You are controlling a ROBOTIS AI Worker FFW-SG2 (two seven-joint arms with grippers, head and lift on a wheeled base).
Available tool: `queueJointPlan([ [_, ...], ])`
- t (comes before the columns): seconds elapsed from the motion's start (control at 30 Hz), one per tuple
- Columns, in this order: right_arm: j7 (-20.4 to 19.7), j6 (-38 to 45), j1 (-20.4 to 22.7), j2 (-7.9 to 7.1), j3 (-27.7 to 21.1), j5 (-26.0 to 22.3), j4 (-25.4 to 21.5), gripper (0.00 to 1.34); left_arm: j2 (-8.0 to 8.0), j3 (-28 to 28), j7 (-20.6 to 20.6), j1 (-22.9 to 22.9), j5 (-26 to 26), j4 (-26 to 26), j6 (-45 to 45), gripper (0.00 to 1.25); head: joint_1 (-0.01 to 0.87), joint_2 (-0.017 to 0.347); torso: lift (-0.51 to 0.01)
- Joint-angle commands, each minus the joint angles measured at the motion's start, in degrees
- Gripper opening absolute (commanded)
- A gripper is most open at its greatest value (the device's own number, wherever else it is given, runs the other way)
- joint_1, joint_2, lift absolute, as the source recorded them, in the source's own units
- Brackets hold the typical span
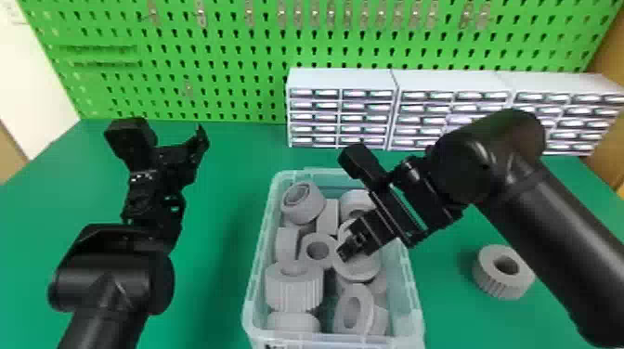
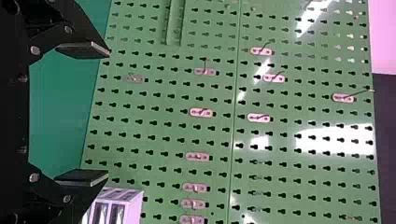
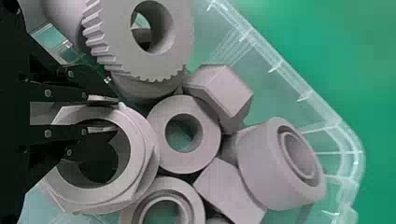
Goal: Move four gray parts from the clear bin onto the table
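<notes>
In the head view my right gripper [image 1: 346, 253] reaches down into the clear bin [image 1: 418, 308], at a large ringed gray part [image 1: 357, 269]. Seen from the right wrist, my right gripper [image 3: 105, 114] is shut on the wall of that part [image 3: 135, 163], one finger in its hole and the other outside. Several other gray parts [image 1: 297, 287] lie around it in the bin. One toothed gray part [image 1: 497, 283] rests on the table, right of the bin. My left gripper [image 1: 197, 144] is held over the table's left side; in the left wrist view that gripper [image 2: 108, 113] stands open, holding nothing.
White drawer cabinets [image 1: 341, 79] stand behind the bin, along the back of the green table [image 1: 223, 195]. A green pegboard [image 1: 232, 69] rises behind them. The right forearm passes over the table close to the loose toothed part.
</notes>
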Motion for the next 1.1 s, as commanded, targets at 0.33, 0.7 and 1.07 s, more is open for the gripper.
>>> queueJointPlan([
  [0.33, 0.04, 0.17, -0.69, 0.46, -4.16, 0.87, -3.06, 0.32, 0.09, -0.41, 0.01, 0.07, 0.15, 0.17, 0.0, 0.9, 0.693, 0.072, -0.052],
  [0.7, -0.04, 0.17, -0.34, 0.46, -9.78, 4.74, -6.31, 0.32, 0.0, -0.67, 0.1, 0.07, 0.15, 0.17, 0.0, 0.9, 0.693, 0.072, -0.052],
  [1.07, -0.04, 0.17, 0.1, 0.2, -13.74, 8.17, -7.63, 0.32, 0.0, -0.41, 0.18, 0.33, 0.33, 0.26, 0.0, 0.9, 0.693, 0.072, -0.052],
])
